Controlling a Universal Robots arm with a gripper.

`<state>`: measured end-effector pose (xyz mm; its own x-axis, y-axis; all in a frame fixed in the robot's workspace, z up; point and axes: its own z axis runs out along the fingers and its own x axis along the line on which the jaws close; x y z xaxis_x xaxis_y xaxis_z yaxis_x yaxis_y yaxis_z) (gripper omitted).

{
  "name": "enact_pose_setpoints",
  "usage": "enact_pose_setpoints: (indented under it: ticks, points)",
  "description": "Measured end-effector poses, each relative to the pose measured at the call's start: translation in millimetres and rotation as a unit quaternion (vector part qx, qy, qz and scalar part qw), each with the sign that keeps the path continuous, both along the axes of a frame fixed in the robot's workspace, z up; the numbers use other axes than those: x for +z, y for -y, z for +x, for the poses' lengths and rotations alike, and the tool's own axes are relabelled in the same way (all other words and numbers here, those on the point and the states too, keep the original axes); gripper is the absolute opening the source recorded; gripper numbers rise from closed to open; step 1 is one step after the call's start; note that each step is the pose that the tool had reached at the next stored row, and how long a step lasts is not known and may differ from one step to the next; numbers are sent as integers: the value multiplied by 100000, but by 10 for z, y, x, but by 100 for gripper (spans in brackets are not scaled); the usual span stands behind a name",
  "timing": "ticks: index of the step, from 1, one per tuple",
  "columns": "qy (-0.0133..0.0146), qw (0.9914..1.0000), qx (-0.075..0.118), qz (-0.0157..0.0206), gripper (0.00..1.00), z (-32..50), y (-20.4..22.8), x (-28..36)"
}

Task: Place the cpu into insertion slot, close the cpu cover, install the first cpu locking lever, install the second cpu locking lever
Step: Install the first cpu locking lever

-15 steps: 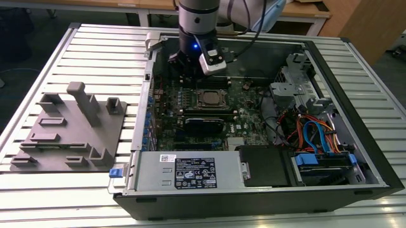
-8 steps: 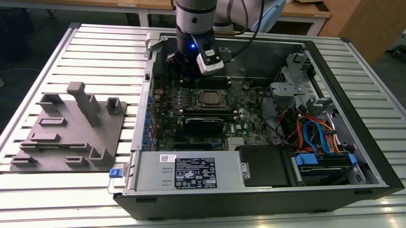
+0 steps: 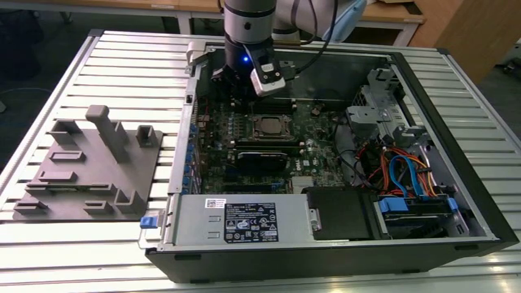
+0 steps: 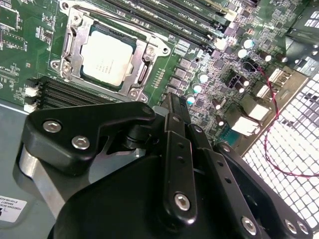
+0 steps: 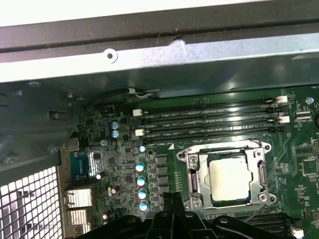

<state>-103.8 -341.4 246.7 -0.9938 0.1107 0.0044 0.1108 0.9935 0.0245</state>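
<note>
The cpu (image 4: 107, 59) (image 5: 228, 179), a pale silver square, lies flat in the insertion slot (image 3: 267, 126) in the middle of the motherboard. The cpu cover (image 4: 149, 52) (image 5: 192, 174), a silver frame with a square window, lies down around the chip. A thin wire lever (image 4: 119, 25) runs along one side of the frame. My gripper (image 4: 173, 107) (image 5: 172, 199) (image 3: 236, 91) hangs above the board a little way off the socket, towards the case's back wall. Its black fingers are shut together with nothing between them.
Long black memory slots (image 5: 209, 122) sit beside the socket. The case's metal back wall (image 5: 164, 55) and a perforated grille (image 4: 294, 134) are close to the gripper. A grey fixture plate (image 3: 89, 165) lies at the exterior view's left; a drive cage and cables (image 3: 399, 171) are at its right.
</note>
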Motion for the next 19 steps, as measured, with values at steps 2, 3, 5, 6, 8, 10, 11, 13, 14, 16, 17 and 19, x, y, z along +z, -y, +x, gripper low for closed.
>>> enact_pose_setpoints:
  ticks: [2,3,5,6,8,10,11,13,14,16,17,19]
  points:
    - [0,100000,1,0,11,-2,0,0]
    - [-3,100000,3,-2,11,-2,0,0]
    - [-3,100000,-2,-4,11,-3,-8,0]
    - [-5,100000,6,-3,11,-3,-17,0]
    - [3,100000,6,1,11,-8,-44,0]
    - [1,100000,44,1,11,-8,-74,1]
    - [-1,100000,73,-5,11,-9,-84,5]
    - [0,100000,118,0,11,-9,-101,16]
    - [1,100000,138,0,11,-11,-112,20]
    - [2,100000,187,-1,11,-14,-143,21]
    - [0,100000,212,-7,11,-16,-163,22]
    - [79,100000,288,-1,11,-19,-195,21]
